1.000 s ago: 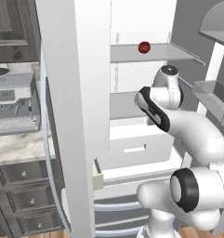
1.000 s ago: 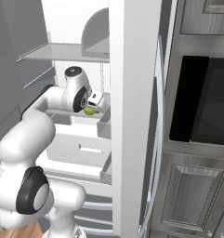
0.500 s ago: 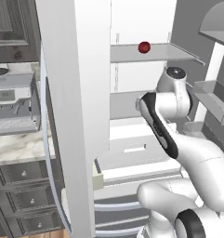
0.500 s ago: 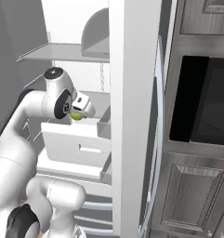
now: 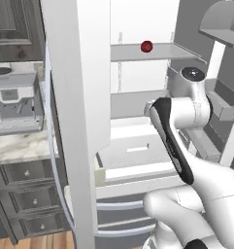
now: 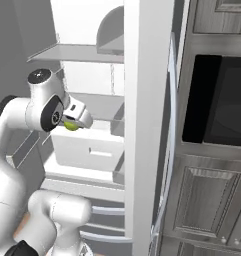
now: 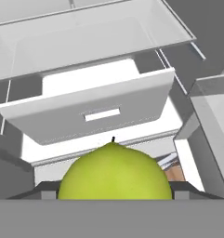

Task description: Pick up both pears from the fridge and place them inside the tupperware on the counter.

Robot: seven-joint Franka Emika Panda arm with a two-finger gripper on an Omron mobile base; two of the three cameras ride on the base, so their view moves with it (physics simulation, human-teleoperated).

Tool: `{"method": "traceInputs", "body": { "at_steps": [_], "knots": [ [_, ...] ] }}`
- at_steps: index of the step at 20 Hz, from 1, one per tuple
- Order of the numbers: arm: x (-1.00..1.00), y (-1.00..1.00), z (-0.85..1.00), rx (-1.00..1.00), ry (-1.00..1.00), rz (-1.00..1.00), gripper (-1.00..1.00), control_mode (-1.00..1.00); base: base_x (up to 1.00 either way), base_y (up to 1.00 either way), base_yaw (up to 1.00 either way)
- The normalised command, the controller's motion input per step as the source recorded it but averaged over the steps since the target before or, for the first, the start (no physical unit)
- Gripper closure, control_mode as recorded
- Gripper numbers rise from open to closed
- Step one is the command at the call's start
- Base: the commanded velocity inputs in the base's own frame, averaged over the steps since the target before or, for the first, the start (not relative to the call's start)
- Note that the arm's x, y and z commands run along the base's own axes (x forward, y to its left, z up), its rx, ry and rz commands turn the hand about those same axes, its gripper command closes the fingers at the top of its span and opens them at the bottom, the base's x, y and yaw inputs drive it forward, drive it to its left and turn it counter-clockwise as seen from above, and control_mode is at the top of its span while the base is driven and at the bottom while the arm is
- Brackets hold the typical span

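My gripper [image 6: 73, 123] is shut on the yellow-green pear [image 6: 71, 126], held in front of the open fridge [image 6: 144, 100] at drawer height. In the hand view that pear [image 7: 114, 173] sits between the dark fingertips [image 7: 44, 190], with the fridge's white drawer [image 7: 90, 114] beyond it. The glossy red pear [image 5: 146, 46] rests on an upper fridge shelf [image 5: 138, 52], above and left of the arm's wrist. The marbled counter [image 5: 19, 146] lies left of the fridge. The tupperware is out of view.
A silver-grey coffee machine [image 5: 16, 104] stands on the counter beside the fridge wall [image 5: 79, 97]. Door shelves [image 5: 220, 104] jut out at the right of the arm. A dark built-in oven [image 6: 217, 105] sits in grey cabinets right of the fridge.
The gripper has drawn back out of the fridge with the yellow-green pear, moving left in the right base view. The red pear has stayed on its shelf.
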Motion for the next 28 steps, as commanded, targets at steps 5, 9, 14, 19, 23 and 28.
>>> {"method": "traceInputs", "body": {
  "at_steps": [5, 9, 14, 19, 23, 28],
  "knots": [
    [0.00, 0.00, 0.00, 0.00, 0.00, 0.00, 1.00, 1.00, -0.99, 0.19, 0.00],
    [0.00, 0.00, 0.00, 0.00, 0.00, 0.00, 1.00, 1.00, -1.00, 0.33, 0.00],
    [0.00, 0.00, 0.00, 0.00, 0.00, 0.00, 1.00, 1.00, -0.96, 0.66, 0.22],
    [0.00, 0.00, 0.00, 0.00, 0.00, 0.00, 1.00, 1.00, -0.53, 0.88, 0.83],
    [0.00, 0.00, 0.00, 0.00, 0.00, 0.00, 1.00, 1.00, -0.13, 0.79, 0.92],
    [0.00, 0.00, 0.00, 0.00, 0.00, 0.00, 1.00, 1.00, 0.43, 0.70, 0.60]
  ]
}}
